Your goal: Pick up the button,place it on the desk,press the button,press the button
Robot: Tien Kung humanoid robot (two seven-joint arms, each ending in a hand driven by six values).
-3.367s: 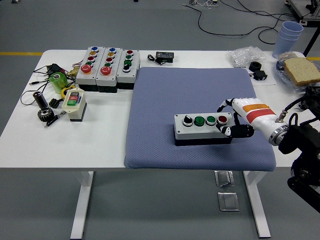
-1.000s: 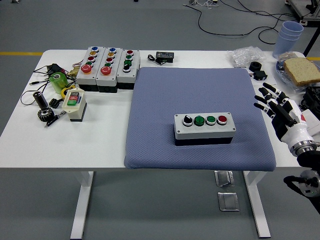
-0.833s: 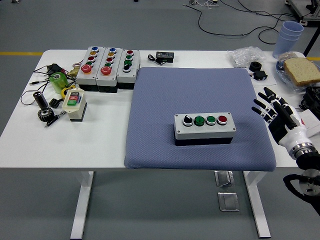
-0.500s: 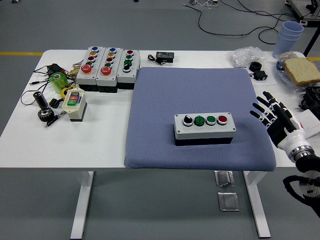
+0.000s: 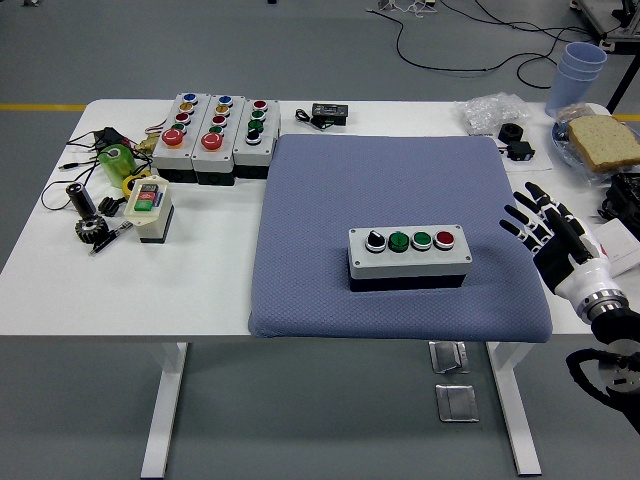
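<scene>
- A white table [image 5: 210, 290] fills the scene, its near edge running across the lower third of the head view
- A blue-grey mat [image 5: 400, 190] covers the table's middle and right part
- A grey button box [image 5: 409, 257] with four controls in a row, one black-and-white knob, two green buttons and one red button, lies flat on the mat near its front edge
- Three more button boxes [image 5: 218, 135] stand side by side at the table's far left, just beside the mat's far left corner
- The robot's right hand [image 5: 545, 233] hovers at the mat's right edge, fingers spread and empty, apart from the grey box
- A slice of bread [image 5: 603, 140] rests at the far right, with a stack of pale blue cups [image 5: 578, 72] behind it
- A small cream switch box [image 5: 148, 209] with red and green keys sits on the left side of the table
- A green item [image 5: 117, 160], wires and a small black gear [image 5: 90, 228] lie at the left edge
</scene>
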